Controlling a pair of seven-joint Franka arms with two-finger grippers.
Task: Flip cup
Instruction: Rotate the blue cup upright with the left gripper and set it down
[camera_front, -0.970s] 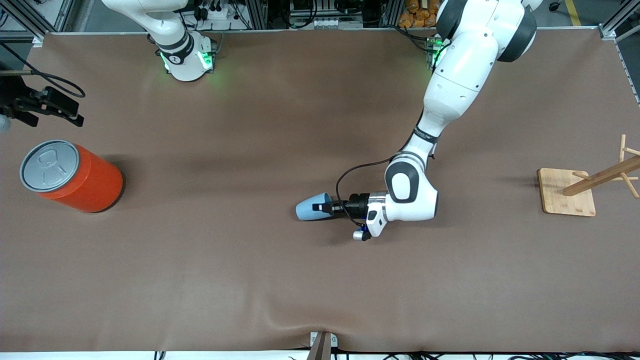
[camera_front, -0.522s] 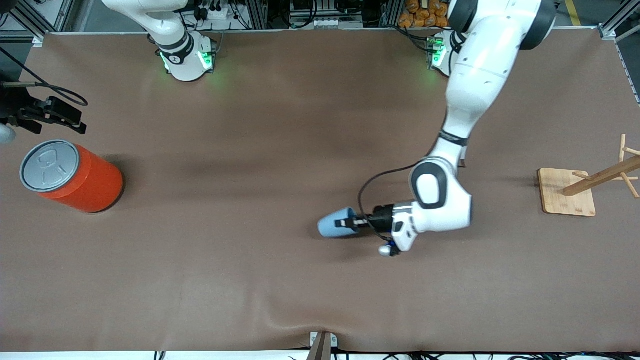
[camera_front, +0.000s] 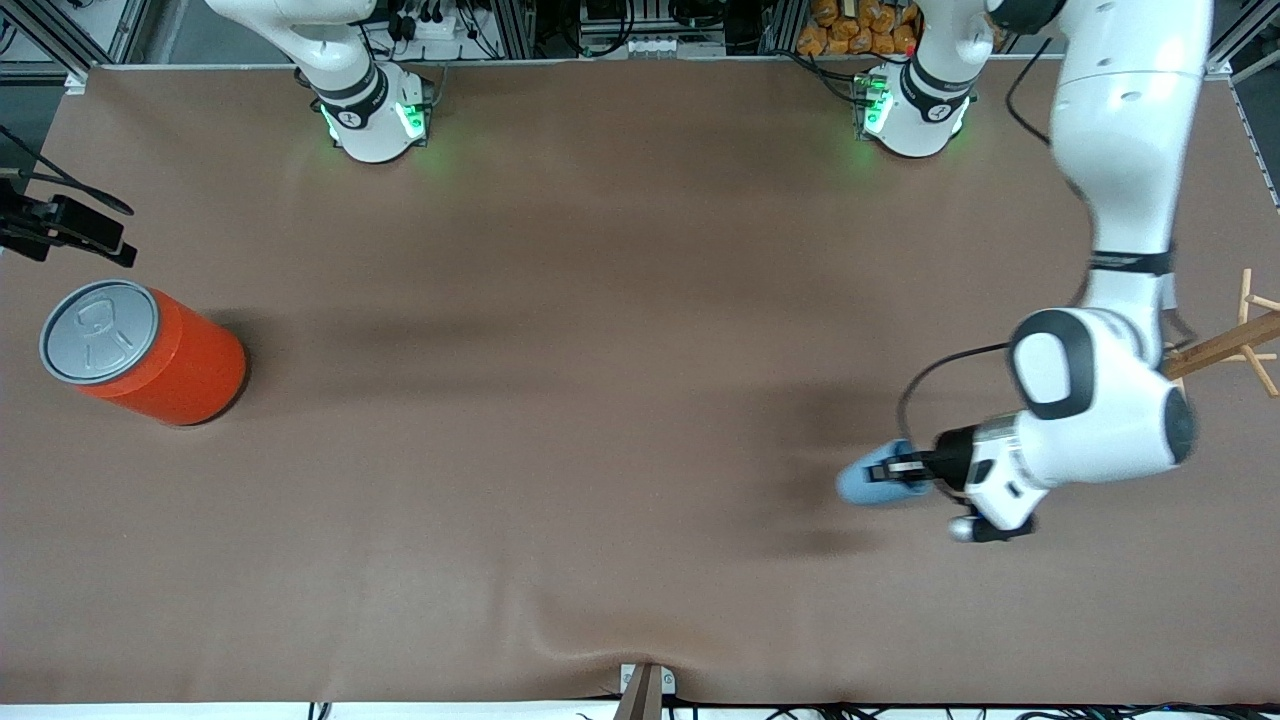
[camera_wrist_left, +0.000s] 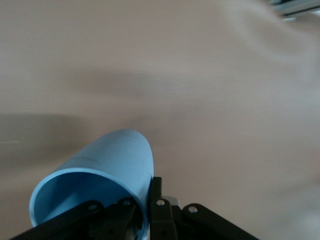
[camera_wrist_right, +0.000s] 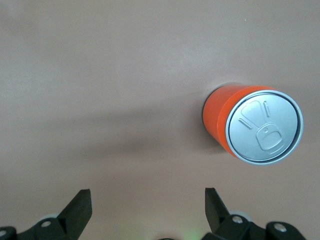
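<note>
Front view | left claw (camera_front: 903, 467) pinches cup (camera_front: 868, 482) rim, cup sideways over tabletop (camera_front: 560, 400) (base trailing) | right claw (camera_wrist_right: 145, 202) waits spread, empty, beside can (camera_front: 140, 350).

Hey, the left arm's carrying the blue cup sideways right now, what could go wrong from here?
The left claw pinches only the rim wall of the cup, one finger inside, so a quick swing may twist it loose. The cup lies on its side in the air, so a drop would likely let it roll. The arm's elbow sits close to the wooden rack and might knock it. The right claw waits open above the orange can.
</note>
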